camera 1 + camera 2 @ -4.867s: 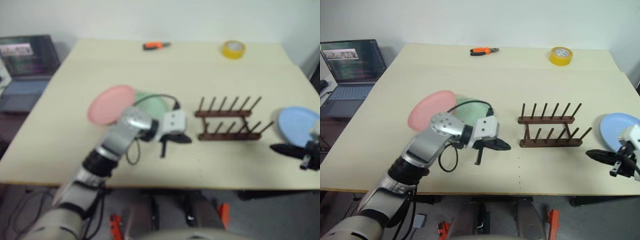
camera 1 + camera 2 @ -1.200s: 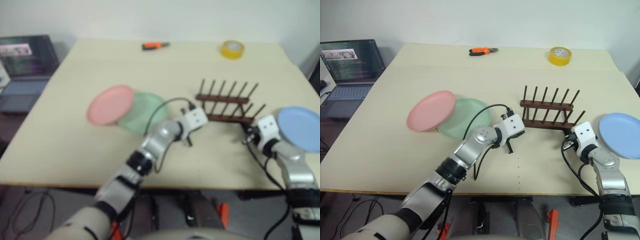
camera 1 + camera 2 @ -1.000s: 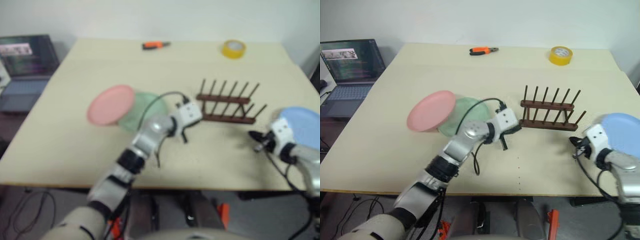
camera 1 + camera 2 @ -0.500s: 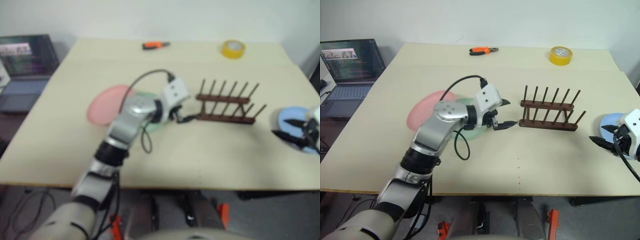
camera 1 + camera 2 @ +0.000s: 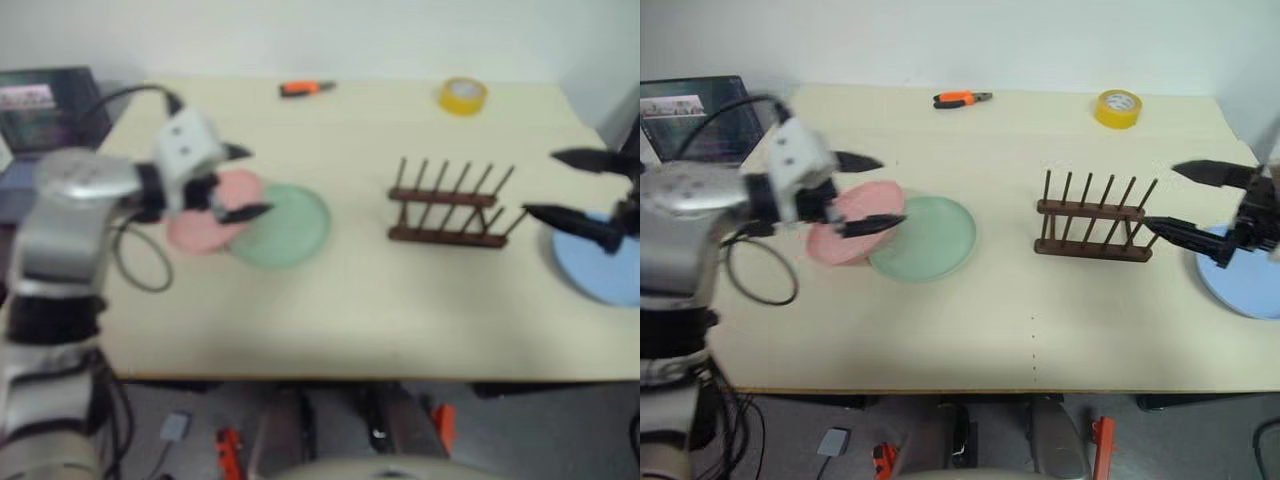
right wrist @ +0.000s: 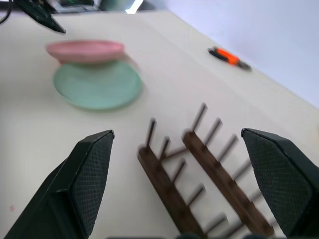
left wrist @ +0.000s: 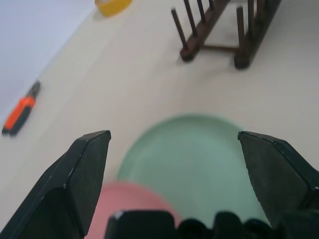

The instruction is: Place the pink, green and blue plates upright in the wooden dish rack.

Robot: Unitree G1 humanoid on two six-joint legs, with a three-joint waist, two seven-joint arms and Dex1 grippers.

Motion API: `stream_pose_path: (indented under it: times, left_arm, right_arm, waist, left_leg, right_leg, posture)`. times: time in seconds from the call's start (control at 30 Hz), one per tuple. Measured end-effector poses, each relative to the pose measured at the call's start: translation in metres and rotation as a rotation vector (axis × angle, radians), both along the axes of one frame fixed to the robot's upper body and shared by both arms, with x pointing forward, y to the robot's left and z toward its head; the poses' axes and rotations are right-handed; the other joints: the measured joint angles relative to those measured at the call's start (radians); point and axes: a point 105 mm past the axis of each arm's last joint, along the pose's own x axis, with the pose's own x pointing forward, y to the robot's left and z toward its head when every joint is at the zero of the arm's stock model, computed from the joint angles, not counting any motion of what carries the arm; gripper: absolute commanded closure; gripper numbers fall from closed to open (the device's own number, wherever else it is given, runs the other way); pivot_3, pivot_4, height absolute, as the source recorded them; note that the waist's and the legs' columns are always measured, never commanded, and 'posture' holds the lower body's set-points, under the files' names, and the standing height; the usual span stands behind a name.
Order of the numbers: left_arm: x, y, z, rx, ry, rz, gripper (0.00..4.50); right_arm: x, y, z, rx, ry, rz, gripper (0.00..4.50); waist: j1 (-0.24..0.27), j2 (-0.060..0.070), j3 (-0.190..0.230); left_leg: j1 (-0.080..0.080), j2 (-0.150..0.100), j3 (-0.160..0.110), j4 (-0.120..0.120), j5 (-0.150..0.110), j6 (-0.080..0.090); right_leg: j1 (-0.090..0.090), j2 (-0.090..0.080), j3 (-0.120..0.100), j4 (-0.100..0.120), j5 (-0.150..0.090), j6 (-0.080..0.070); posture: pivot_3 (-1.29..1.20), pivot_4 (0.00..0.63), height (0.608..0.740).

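The pink plate [image 5: 850, 240] lies at the table's left, its edge resting on the green plate [image 5: 927, 238] beside it. The blue plate [image 5: 1243, 275] lies flat at the right edge. The wooden dish rack [image 5: 1095, 228] stands between them with nothing in its pegs. My left gripper [image 5: 888, 192] hovers open above the pink plate, pointing toward the rack. My right gripper [image 5: 1160, 197] hangs open in the air just right of the rack, over the blue plate's near side. In the left wrist view the green plate [image 7: 199, 159] lies below the open fingers.
A yellow tape roll [image 5: 1116, 107] and an orange-handled tool [image 5: 962, 98] lie along the table's far edge. A laptop [image 5: 700, 120] stands off the table's left side. Bare tabletop [image 5: 1040, 330] stretches in front of the rack.
Both grippers went from shut to open. The left arm swung left and up, from the rack's left end to above the pink plate. The right gripper rose beside the rack.
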Motion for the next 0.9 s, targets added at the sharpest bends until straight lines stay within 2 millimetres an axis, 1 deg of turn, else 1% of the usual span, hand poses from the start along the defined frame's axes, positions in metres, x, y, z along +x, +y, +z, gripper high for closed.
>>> stream_pose_path:
  times: [0.07,0.1,0.13,0.2,0.27,0.37,0.5,0.63,0.73,0.9]
  left_arm:
    - [-0.004,0.016,-0.01,0.01,0.044,0.035,0.0]
    - [-0.006,0.023,-0.017,0.019,0.066,0.054,0.0]
    - [-0.007,0.03,-0.025,0.021,0.093,0.075,0.0]
    - [-0.008,0.039,-0.039,0.017,0.136,0.104,0.0]
    - [-0.009,0.042,-0.044,0.012,0.153,0.119,0.0]
    - [-0.005,0.051,-0.047,0.002,0.152,0.167,0.0]
    - [-0.002,0.063,-0.056,0.001,0.163,0.211,0.0]
    - [0.001,0.077,-0.071,-0.001,0.193,0.266,0.0]
    - [0.001,0.08,-0.082,-0.003,0.228,0.275,0.0]
    - [0.001,0.084,-0.089,-0.002,0.244,0.287,0.0]
  right_arm:
    - [0.003,0.012,-0.007,0.001,0.025,0.04,0.04]
    - [0.005,0.018,-0.01,0.009,0.037,0.06,0.04]
    - [0.006,0.024,-0.012,0.021,0.042,0.084,0.04]
    - [0.008,0.035,-0.016,0.028,0.058,0.127,0.04]
    - [0.009,0.043,-0.021,0.035,0.076,0.155,0.04]
    - [0.011,0.052,-0.027,0.04,0.092,0.177,0.04]
    - [0.012,0.052,-0.026,0.04,0.087,0.173,0.04]
    - [0.012,0.053,-0.026,0.038,0.091,0.172,0.04]
    - [0.012,0.054,-0.026,0.035,0.089,0.171,0.04]
    - [0.011,0.054,-0.027,0.031,0.09,0.162,0.04]
  waist:
    - [0.003,0.0,0.0]
    - [0.006,0.0,0.0]
    - [0.007,0.0,0.0]
    - [0.01,-0.001,0.0]
    - [0.014,-0.003,0.0]
    - [0.016,-0.003,0.0]
    - [0.017,-0.003,0.0]
    - [0.02,-0.003,0.0]
    - [0.022,-0.003,0.0]
    - [0.023,-0.004,0.0]
  left_leg:
    - [-0.001,-0.001,0.001,0.0,0.0,0.0]
    - [-0.001,-0.002,0.001,0.0,0.0,0.0]
    - [-0.001,-0.002,0.002,0.0,0.0,0.0]
    - [-0.002,-0.002,0.003,0.0,0.0,0.0]
    - [-0.003,-0.002,0.003,0.0,0.0,0.0]
    - [-0.003,-0.002,0.005,0.0,0.0,0.0]
    - [-0.003,-0.001,0.005,-0.002,0.0,0.0]
    - [-0.003,0.0,0.006,-0.002,0.0,0.0]
    - [-0.003,0.0,0.006,-0.001,0.0,0.0]
    - [-0.003,0.0,0.006,-0.001,0.0,0.0]
  right_leg:
    - [0.0,-0.003,0.0,0.0,-0.001,0.001]
    - [-0.001,-0.007,0.0,0.0,-0.001,0.001]
    - [-0.001,-0.008,-0.001,0.0,-0.001,0.001]
    - [-0.002,-0.009,0.0,0.0,-0.001,0.001]
    - [-0.003,-0.01,0.0,0.0,-0.001,0.001]
    - [-0.005,-0.01,0.0,0.001,-0.001,0.001]
    - [-0.005,-0.01,0.0,0.001,-0.001,0.001]
    - [-0.006,-0.009,0.0,0.002,-0.001,0.001]
    - [-0.006,-0.009,0.0,0.002,-0.001,0.001]
    - [-0.006,-0.01,0.0,0.002,-0.001,0.001]
  posture:
    - [0.0,0.15,0.74]
    - [0.0,0.15,0.74]
    - [0.0,0.15,0.74]
    - [0.0,0.15,0.74]
    - [0.0,0.15,0.74]
    - [0.0,0.15,0.74]
    - [0.0,0.15,0.74]
    - [0.0,0.15,0.74]
    - [0.0,0.15,0.74]
    - [0.0,0.15,0.74]
